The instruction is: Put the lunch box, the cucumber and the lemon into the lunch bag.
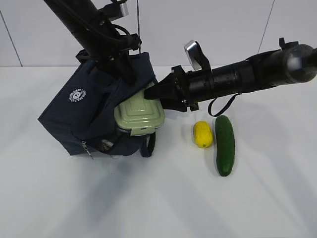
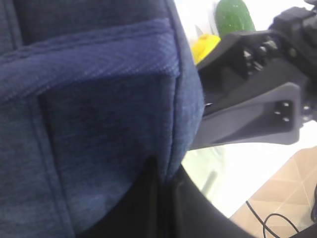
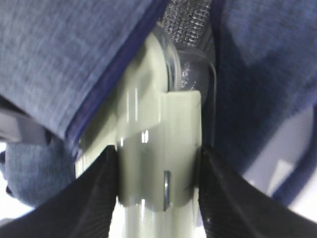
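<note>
The right fingers (image 3: 106,191) squeeze the lunch box (image 1: 140,115), half inside the lunch bag (image 1: 86,111). The left fingers (image 2: 148,198) pinch the bag's cloth. The lemon (image 1: 202,134) and cucumber (image 1: 224,144) lie beside the bag.

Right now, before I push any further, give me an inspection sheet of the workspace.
Surface: white table, bare in front.
Lunch bag: tipped on its side, mouth facing right, top edge held up by the left gripper.
Lunch box: partly inside the bag mouth, green lid still showing, clamped at its clip by the right gripper.
Lemon: on the table right of the bag, untouched.
Cucumber: lying beside the lemon on its right, untouched.
Clutter: nothing seen.
Cables: a black loop hangs under the right arm, above the cucumber.
Surroundings: pale panelled wall behind.
</note>
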